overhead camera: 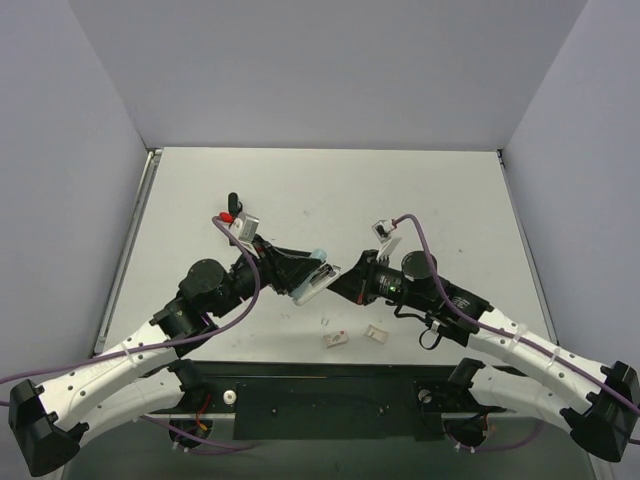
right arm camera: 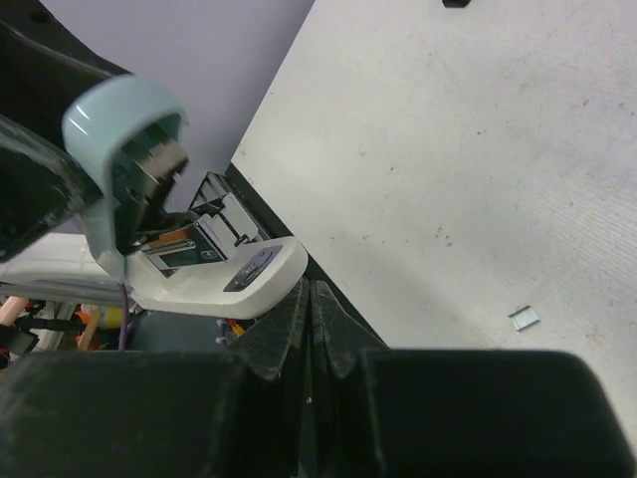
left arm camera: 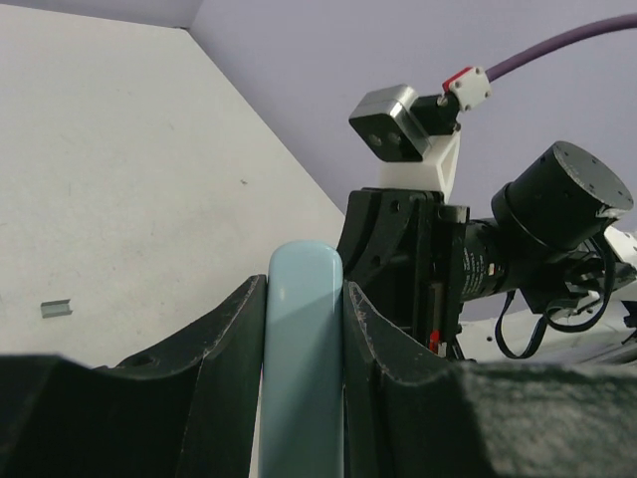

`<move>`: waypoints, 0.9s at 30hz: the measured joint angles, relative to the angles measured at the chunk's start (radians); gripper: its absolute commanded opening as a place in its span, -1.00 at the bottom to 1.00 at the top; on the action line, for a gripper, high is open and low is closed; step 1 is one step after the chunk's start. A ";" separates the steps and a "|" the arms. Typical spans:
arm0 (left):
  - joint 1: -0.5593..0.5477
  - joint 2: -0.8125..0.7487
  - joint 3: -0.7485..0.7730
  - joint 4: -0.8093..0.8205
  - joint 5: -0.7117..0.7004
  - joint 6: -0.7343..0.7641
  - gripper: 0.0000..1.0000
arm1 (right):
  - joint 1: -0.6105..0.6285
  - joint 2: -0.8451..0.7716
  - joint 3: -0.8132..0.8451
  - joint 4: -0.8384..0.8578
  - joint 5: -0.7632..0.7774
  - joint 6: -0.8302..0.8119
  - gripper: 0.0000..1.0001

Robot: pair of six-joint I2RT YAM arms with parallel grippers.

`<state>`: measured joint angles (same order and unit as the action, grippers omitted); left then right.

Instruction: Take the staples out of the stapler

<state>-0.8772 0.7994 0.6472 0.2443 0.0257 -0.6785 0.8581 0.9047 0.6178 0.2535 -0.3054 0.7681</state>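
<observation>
My left gripper (overhead camera: 292, 268) is shut on the stapler (overhead camera: 314, 277) and holds it above the table with its light blue top arm (left arm camera: 304, 378) clamped between the jaws. In the right wrist view the stapler is hinged open: the blue top (right arm camera: 117, 119) is raised over the white base (right arm camera: 234, 284), and the metal magazine (right arm camera: 179, 244) shows. My right gripper (right arm camera: 310, 296) is shut, with its fingertips against the front edge of the white base. Nothing shows between its jaws. A short staple strip (right arm camera: 524, 318) lies on the table; it also shows in the left wrist view (left arm camera: 56, 310).
Two small pale pieces (overhead camera: 335, 340) (overhead camera: 376, 334) lie on the white table (overhead camera: 330, 190) near its front edge, just below the grippers. The black base rail (overhead camera: 330, 385) runs along the front. Grey walls enclose the table on three sides.
</observation>
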 measured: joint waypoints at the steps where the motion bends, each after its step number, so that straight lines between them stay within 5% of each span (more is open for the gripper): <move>1: 0.000 0.000 0.000 0.001 0.011 -0.002 -1.00 | 0.000 0.003 0.013 0.000 0.000 -0.003 -1.00; 27: 0.021 0.128 -0.019 0.227 0.371 -0.026 -1.00 | -0.034 0.149 0.298 -0.231 -0.040 -0.155 -1.00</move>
<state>-0.8562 0.9276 0.6277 0.4709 0.3965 -0.7048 0.8242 1.0534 0.9154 0.0223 -0.3450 0.6132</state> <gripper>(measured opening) 0.414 0.000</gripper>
